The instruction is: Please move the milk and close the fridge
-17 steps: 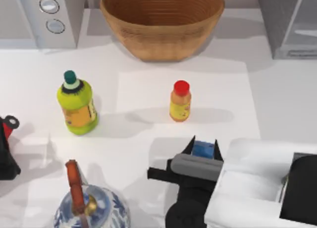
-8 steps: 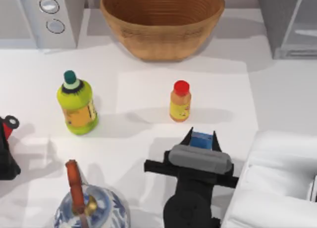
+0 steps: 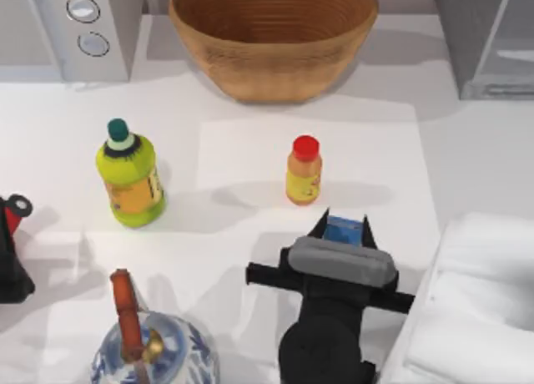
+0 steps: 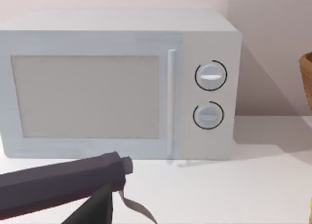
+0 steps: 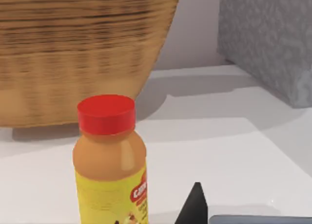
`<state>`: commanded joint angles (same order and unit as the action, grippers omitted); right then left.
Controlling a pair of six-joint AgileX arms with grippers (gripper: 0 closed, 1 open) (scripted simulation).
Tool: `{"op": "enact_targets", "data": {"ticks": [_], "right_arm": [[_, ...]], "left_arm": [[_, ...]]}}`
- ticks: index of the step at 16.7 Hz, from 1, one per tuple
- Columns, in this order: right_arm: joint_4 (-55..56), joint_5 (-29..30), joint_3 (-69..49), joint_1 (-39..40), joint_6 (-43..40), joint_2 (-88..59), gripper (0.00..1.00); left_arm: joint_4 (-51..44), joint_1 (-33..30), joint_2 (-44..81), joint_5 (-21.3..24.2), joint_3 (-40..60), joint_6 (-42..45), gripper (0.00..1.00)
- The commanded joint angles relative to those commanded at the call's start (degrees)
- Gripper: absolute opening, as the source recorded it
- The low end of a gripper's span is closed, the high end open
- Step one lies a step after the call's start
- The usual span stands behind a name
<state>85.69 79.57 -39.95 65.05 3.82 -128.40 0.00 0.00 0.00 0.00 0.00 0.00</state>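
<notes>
1. Bottles, two: a yellow-green bottle [image 3: 130, 179] with a dark green cap, at the table's left, and a red-capped orange bottle [image 3: 304, 170] near the middle; both upright and well apart.
2. Wicker basket [image 3: 274, 35], one, at the back centre.
3. Microwave [image 3: 62, 25], one, light grey with two round knobs, back left.
4. Fridge [image 3: 488, 35], one, grey with a paler door panel, back right.
5. Blue-and-white teapot [image 3: 150, 351], one, front left.
6. Milk [image 3: 343, 230], one: a small carton, its blue top showing from above, held up between the right gripper's fingers, in front of the orange bottle.
7. Right gripper [image 3: 343, 231]: the arm reaches in from the front edge right of centre, wrist level, its two dark fingers [image 3: 318, 227] standing one on each side of the carton, narrowed to its width, holding it.
8. Left gripper [image 3: 10, 250]: parked at the left edge; whether wide or narrow, I cannot tell.
</notes>
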Motion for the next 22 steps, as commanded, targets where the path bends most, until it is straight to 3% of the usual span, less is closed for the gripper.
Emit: {"op": "enact_targets", "data": {"ticks": [5, 17, 22], "right_arm": [[-0.6, -10.8, -0.6, -10.0, -2.2, 9.3, 0.00], [-14.2, -61.6, 12.5, -52.3, -5.0, 35.9, 0.00], [-20.9, -75.4, 17.0, -62.7, -3.3, 41.4, 0.00]], "left_arm": [[0.0, 0.0, 0.0, 0.0, 0.0, 0.0, 1.00], [0.0, 0.0, 0.0, 0.0, 0.0, 0.0, 1.00], [0.0, 0.0, 0.0, 0.0, 0.0, 0.0, 1.00]]}}
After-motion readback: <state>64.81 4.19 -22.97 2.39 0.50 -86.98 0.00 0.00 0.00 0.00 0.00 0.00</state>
